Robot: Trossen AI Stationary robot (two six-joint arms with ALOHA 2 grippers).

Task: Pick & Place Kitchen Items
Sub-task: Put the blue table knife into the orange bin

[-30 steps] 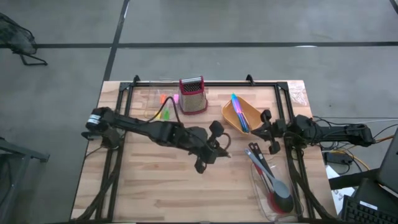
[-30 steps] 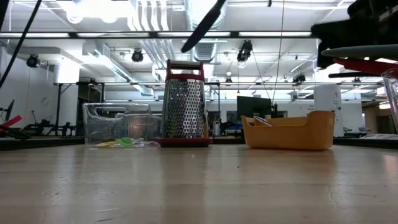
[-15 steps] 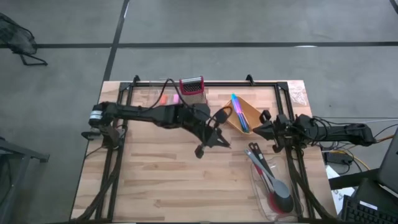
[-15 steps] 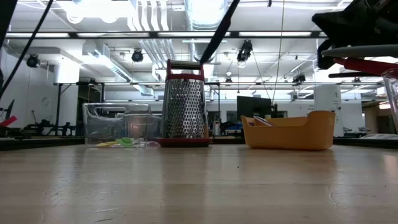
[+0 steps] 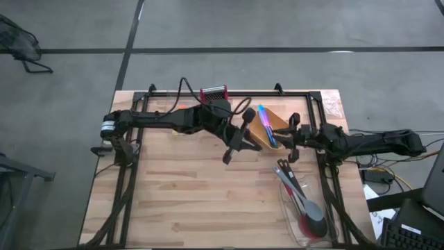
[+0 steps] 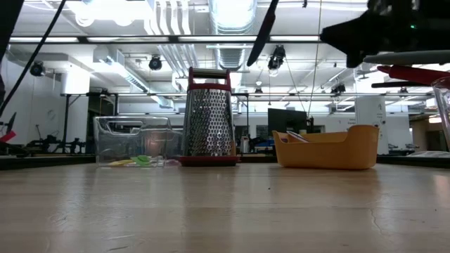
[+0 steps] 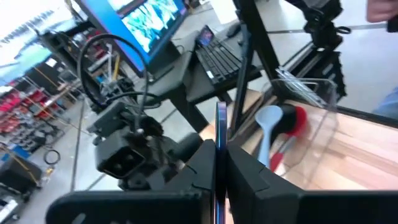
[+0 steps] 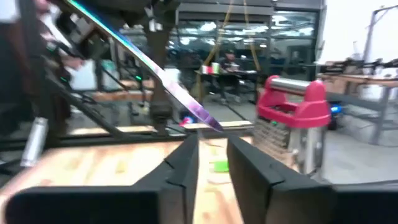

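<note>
- Across the wooden table (image 5: 180,201), the left arm reaches over from the left side, and its left gripper (image 5: 239,135) hangs above the boards just beside the orange tray (image 5: 277,123), fingers pinched on a thin iridescent blade (image 7: 220,127) held edge-on.
- From the right side, the right gripper (image 5: 290,132) sits near that tray, its fingers (image 8: 180,165) parted a little with nothing between them.
- At the far edge stands the red-topped grater (image 6: 208,116).
- Beside it, a clear bin (image 6: 133,138) holds small green and yellow pieces (image 6: 143,161).
- Inside the tray lie slim blue and purple utensils (image 5: 266,123).
- Near the right corner, long black and grey spoons (image 5: 300,198) rest in another clear bin.
</note>
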